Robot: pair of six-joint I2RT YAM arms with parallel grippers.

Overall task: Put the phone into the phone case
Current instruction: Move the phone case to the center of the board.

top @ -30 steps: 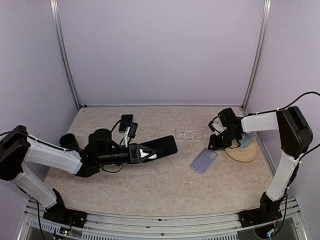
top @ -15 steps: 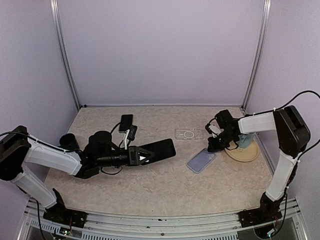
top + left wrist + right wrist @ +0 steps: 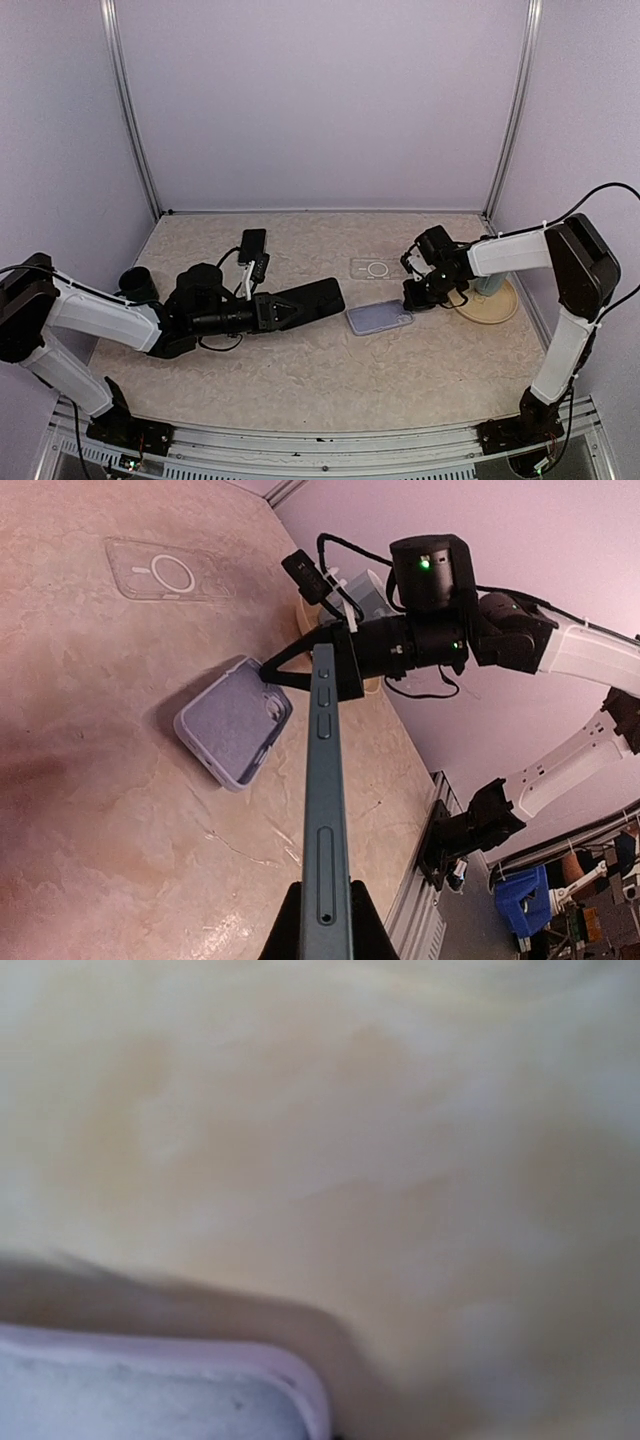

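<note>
As the table (image 3: 330,380) spans the view, we see the left gripper (image 3: 268,310) clamped on the dark phone (image 3: 315,297), held on edge above it, and the right gripper (image 3: 408,302) pinching a corner of the lilac phone case (image 3: 378,318) lying flat nearby.

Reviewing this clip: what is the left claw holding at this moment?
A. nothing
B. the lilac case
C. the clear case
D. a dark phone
D: the left claw is shut on the dark phone, seen edge-on in the left wrist view; the lilac case is pinched at its corner by the right claw.
</note>
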